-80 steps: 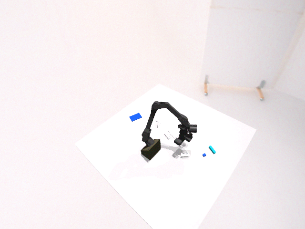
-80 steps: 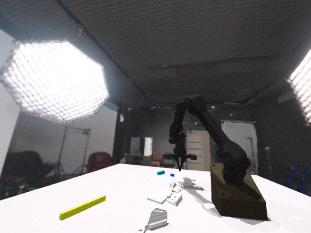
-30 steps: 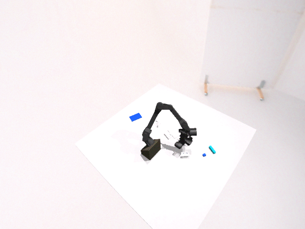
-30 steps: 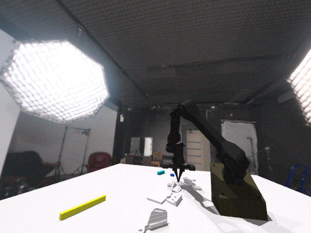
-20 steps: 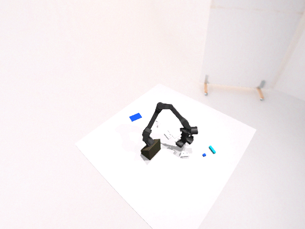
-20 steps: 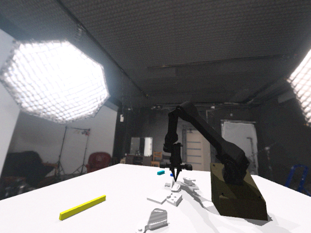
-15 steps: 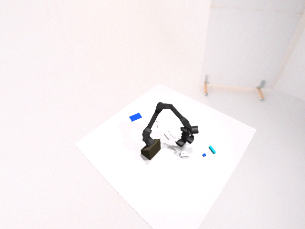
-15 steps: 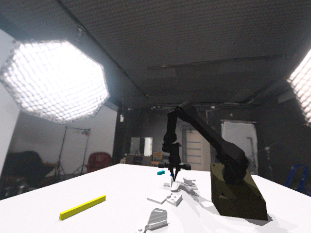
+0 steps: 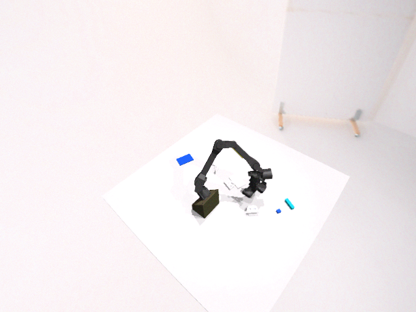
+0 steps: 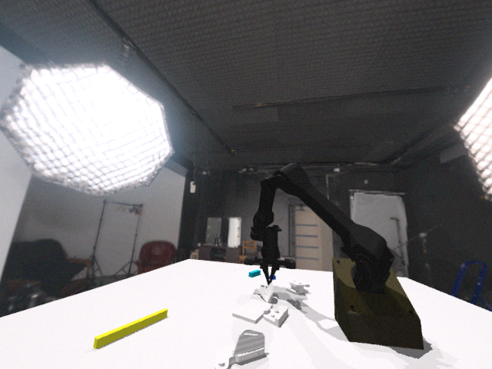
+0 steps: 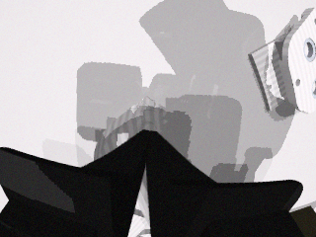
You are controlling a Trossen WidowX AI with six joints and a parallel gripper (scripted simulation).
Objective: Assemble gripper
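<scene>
My gripper point(image 10: 270, 282) point(image 11: 148, 137) is shut and empty, pointing down; its fingertips are hidden in the top view. A white jaw-like piece point(image 10: 267, 293) is just below and beside the fingertips; contact is unclear. In the wrist view it is shadowed and partly hidden by the fingers. Another white jaw point(image 10: 249, 347) point(image 9: 215, 169) lies apart from the other parts. A raised white part point(image 9: 251, 211) point(image 10: 297, 287) point(image 11: 299, 74) has a rounded plate with ringed round features. A white block point(image 10: 277, 315) point(image 9: 229, 184) with small bumps adjoins a flat white plate point(image 10: 249, 311). I cannot tell which is base or housing.
A cyan block point(image 9: 289, 203) point(image 10: 254, 273) and a small blue cube point(image 9: 278, 210) lie beyond the raised part. A yellow bar point(image 10: 131, 328) lies at the left in the exterior view. A blue rectangle point(image 9: 184, 159) lies left of the arm. The arm stands on a dark base block point(image 9: 206, 205) point(image 10: 377, 317).
</scene>
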